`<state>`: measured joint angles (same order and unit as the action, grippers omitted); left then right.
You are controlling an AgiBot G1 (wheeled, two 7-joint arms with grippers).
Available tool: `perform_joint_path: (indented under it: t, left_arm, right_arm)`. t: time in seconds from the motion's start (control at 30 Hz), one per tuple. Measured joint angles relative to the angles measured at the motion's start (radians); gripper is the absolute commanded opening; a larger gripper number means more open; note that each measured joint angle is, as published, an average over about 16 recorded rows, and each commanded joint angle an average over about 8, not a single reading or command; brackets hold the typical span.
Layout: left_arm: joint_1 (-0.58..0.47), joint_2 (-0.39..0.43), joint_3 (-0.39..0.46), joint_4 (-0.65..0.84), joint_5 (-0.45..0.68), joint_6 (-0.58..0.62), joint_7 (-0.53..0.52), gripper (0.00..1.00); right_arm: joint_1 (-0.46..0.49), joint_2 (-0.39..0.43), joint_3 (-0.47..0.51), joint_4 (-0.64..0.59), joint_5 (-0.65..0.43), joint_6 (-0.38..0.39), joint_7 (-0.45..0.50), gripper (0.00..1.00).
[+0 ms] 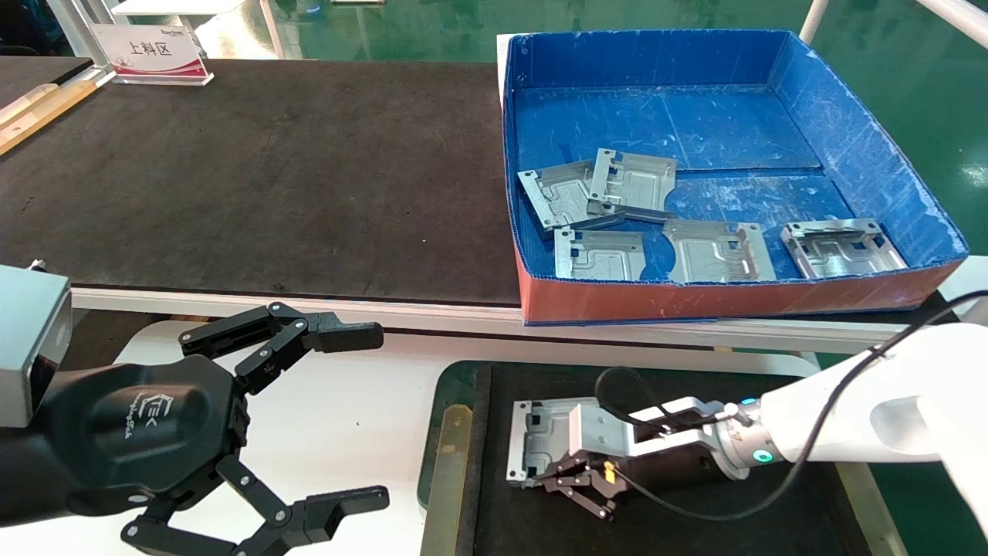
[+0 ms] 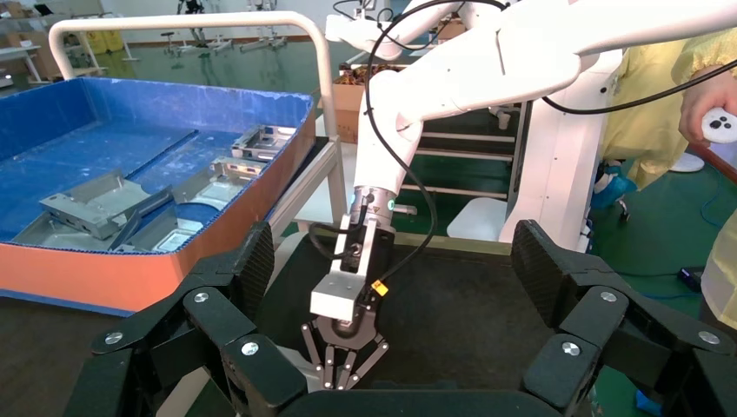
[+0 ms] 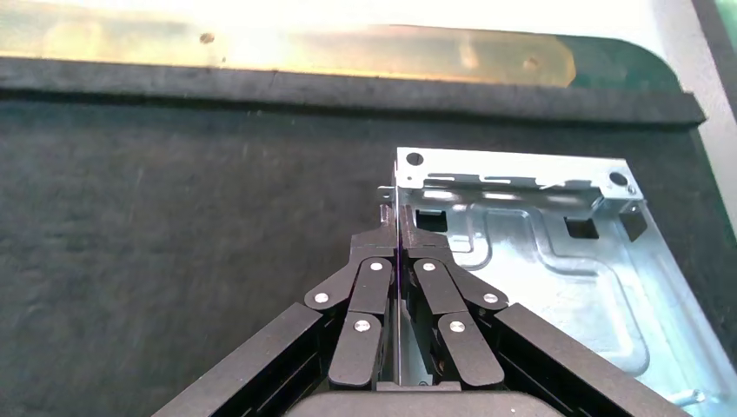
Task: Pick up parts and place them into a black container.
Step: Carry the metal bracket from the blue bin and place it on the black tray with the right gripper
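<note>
Part (image 1: 544, 432) gripped by right pincer (image 1: 552, 472) over black container (image 1: 695, 533).

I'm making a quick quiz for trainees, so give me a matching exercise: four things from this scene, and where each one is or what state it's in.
Things:
1. left gripper
2. right gripper
3. five plates
4. sign

States or places:
A. in the blue box
B. far corner of the table mat
C. shut on a plate's edge, over the black tray
D. jaws open, holding nothing

Pairs: 1-D, 2-C, 3-A, 4-B
</note>
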<state>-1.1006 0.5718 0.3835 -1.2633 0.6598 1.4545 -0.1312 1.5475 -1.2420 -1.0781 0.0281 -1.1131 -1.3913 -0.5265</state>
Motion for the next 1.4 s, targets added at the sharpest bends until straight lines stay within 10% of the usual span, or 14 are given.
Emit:
perform_joint_path:
  t: [1.4]
  left_arm:
    - [0.0, 0.0, 0.0, 0.0, 0.0, 0.0, 0.0, 1.0]
  right_arm:
    - [-0.001, -0.069, 0.01, -0.023, 0.014, 0.075, 0.017, 0.04]
